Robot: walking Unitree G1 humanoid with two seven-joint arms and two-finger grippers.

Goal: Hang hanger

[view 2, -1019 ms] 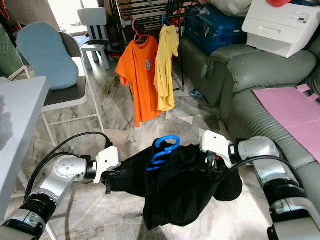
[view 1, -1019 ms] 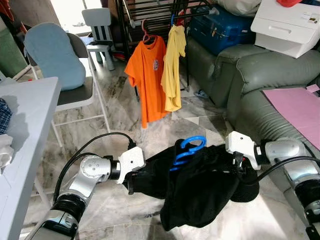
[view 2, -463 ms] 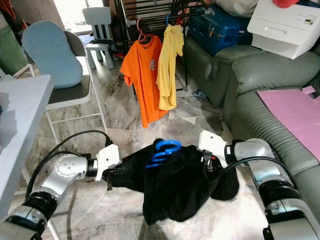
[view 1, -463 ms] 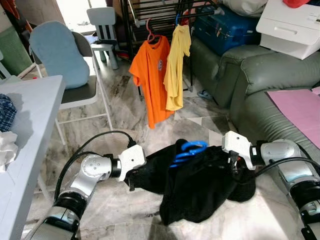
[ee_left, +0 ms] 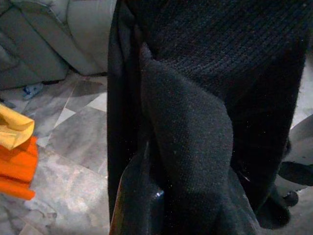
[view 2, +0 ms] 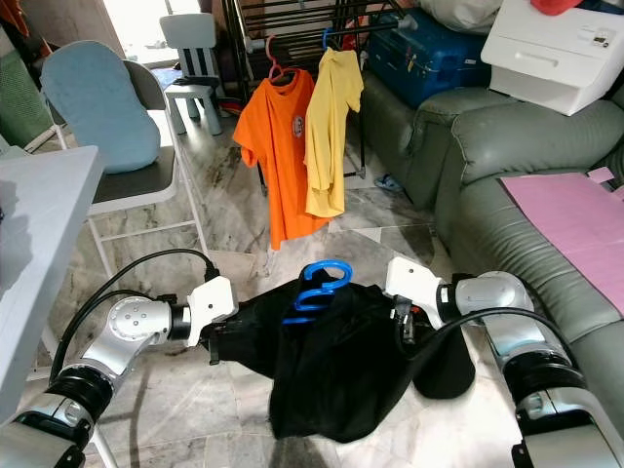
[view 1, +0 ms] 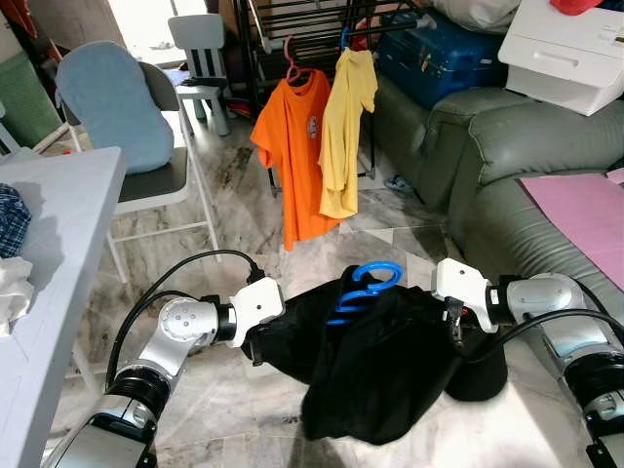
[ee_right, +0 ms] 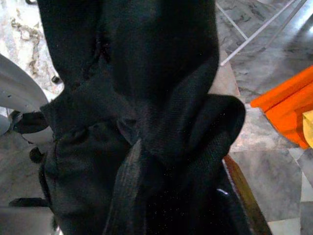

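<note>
The blue hanger [view 1: 366,286] sat low between the two arms, its hook poking up out of a black garment [view 1: 375,361] draped over it and sagging toward the marble floor [view 1: 244,244]. The left gripper [view 1: 255,343] was clamped on the cloth's left shoulder and the right gripper [view 1: 458,331] on its right, fingers buried in the fabric, seemingly to keep the garment spread so the hook stayed free. Farther off stood the drying rack [view 1: 292,19], where an orange shirt [view 1: 292,146] and a yellow shirt [view 1: 346,127] already hung, likely where this one belonged. A green sofa [view 1: 507,166] filled the right side.
</note>
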